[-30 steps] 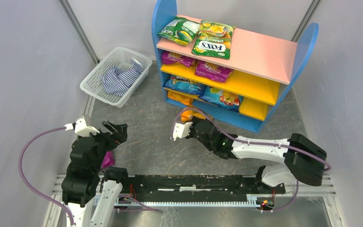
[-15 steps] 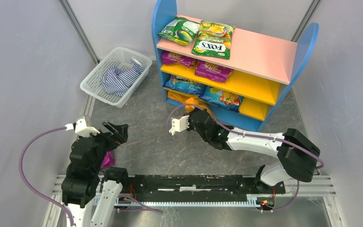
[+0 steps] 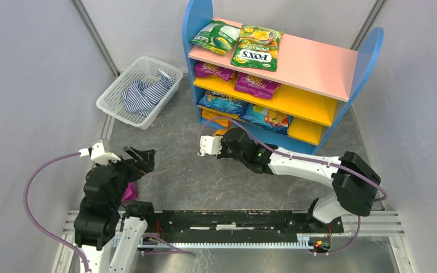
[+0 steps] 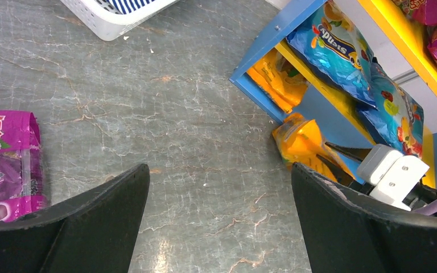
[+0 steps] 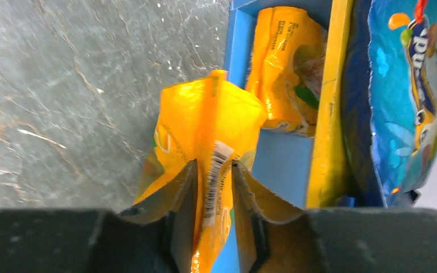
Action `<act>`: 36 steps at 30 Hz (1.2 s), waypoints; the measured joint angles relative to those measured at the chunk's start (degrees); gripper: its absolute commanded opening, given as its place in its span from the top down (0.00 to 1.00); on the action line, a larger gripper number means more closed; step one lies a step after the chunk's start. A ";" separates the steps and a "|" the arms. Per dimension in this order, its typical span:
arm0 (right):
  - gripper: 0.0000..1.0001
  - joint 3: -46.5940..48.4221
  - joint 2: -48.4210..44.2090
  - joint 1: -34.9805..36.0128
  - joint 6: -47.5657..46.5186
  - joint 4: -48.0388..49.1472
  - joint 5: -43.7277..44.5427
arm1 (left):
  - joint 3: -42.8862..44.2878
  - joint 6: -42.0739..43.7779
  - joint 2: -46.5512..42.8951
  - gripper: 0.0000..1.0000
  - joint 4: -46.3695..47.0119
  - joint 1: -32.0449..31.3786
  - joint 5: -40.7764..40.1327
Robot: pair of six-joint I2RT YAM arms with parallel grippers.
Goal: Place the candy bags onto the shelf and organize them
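Right end effector (image 5: 213, 190) is opening around the back seam of the glossy orange plastic candy pouch (image 5: 205, 122), at the blue base of the three-tier blue-sided shelf (image 3: 198, 23). It looks light, crinkly and slippery, so you'd best hold that seam fin. Left end effector (image 4: 219, 187) gapes, well off the shelf.

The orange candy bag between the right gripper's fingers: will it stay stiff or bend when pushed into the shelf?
Probably floppy: the orange bag is creased and folded between the right gripper's parted fingers. Its glossy film looks slippery, so it may slide. It seems light.
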 measured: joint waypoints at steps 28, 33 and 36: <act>0.30 6.91 18.32 12.63 38.05 -11.91 28.63 | 0.00 -0.02 0.00 0.00 0.00 0.02 0.02; 0.47 7.17 18.73 14.71 35.76 -11.93 33.33 | 0.00 -0.02 0.02 0.00 0.00 0.02 0.02; 0.54 6.19 17.84 15.23 34.38 -11.32 34.86 | 0.00 -0.02 0.02 0.00 0.00 0.02 0.02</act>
